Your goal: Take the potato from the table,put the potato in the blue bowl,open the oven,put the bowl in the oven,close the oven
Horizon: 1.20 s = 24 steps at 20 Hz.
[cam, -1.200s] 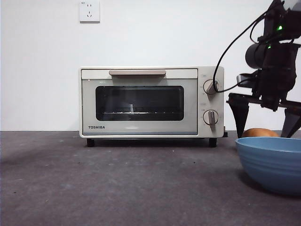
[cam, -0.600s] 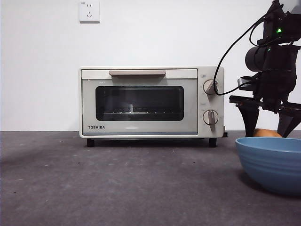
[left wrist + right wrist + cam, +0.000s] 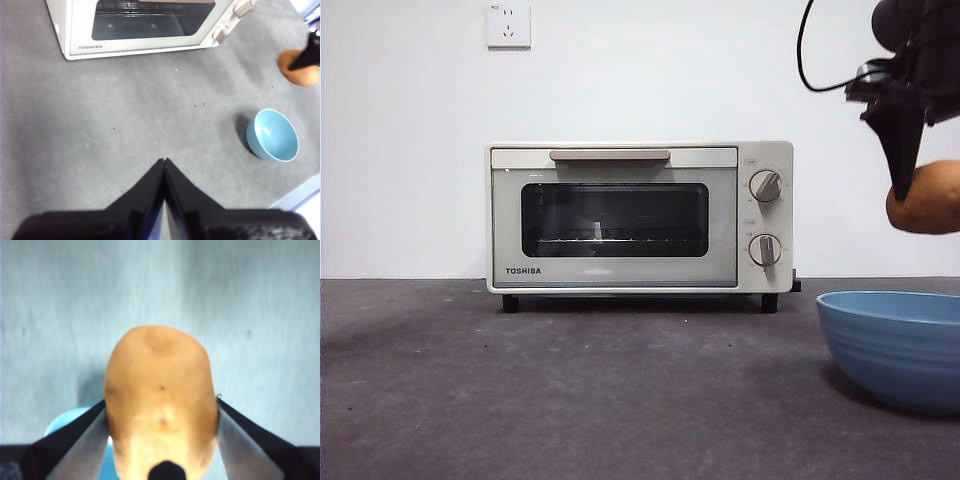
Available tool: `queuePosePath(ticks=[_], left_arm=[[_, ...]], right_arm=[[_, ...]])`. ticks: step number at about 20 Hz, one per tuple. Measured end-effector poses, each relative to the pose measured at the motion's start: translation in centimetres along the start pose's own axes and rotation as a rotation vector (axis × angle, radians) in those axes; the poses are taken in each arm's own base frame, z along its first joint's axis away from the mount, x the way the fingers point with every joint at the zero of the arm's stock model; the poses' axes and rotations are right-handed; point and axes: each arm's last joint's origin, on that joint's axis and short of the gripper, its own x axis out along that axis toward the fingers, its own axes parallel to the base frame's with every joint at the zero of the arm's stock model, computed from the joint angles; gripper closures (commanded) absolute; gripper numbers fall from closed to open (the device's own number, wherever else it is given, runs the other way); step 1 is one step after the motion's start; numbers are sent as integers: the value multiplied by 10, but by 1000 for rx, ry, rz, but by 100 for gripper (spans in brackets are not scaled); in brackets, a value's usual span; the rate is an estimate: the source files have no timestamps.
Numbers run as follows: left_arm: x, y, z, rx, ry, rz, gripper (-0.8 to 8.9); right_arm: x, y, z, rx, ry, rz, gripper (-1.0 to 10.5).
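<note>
The orange-brown potato hangs in the air at the far right, above the blue bowl. My right gripper is shut on the potato, one jaw pressing each side of it. Part of the bowl shows below the potato. The cream-white oven stands at the back of the dark grey table, its door closed. My left gripper hovers shut and empty high over the table, looking down on the oven, the bowl and the held potato.
A white wall socket sits on the wall above the oven. The table's edge runs close in front of the bowl in the left wrist view.
My right gripper closed on the potato behind the bowl and lifted it well above the table. The oven and bowl have not moved.
</note>
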Motion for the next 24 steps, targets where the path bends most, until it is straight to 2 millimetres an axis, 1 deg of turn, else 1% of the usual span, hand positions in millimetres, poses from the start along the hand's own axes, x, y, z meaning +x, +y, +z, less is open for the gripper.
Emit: queuePosePath(ticks=[2, 3, 5, 7, 12, 14, 15, 17, 21, 24], left_arm=[[0, 0, 0, 4, 1, 0, 818], [0, 0, -1, 5, 4, 0, 818], [0, 0, -1, 4, 14, 0, 818], [0, 0, -2, 6, 17, 0, 818], [0, 0, -2, 10, 18, 0, 818], [0, 0, -2, 8, 21, 0, 818], [0, 0, -3, 7, 24, 0, 818], [0, 0, -3, 7, 24, 0, 818], [0, 0, -2, 10, 23, 0, 818], [0, 0, -2, 11, 23, 0, 818]], right_arm=[[-13, 4, -8, -14, -34, 3, 946], [-21, 8, -16, -25, -55, 6, 946], [-38, 16, -39, -59, -100, 14, 946], [-48, 24, -68, -100, -128, 23, 946], [-45, 39, -132, -188, -247, 68, 946], [-39, 41, -151, -197, -270, 85, 946], [-33, 42, -155, -201, -282, 93, 946], [-19, 42, -157, -200, -286, 98, 946], [12, 43, -149, -198, -289, 99, 946], [27, 46, -141, -203, -289, 130, 946]])
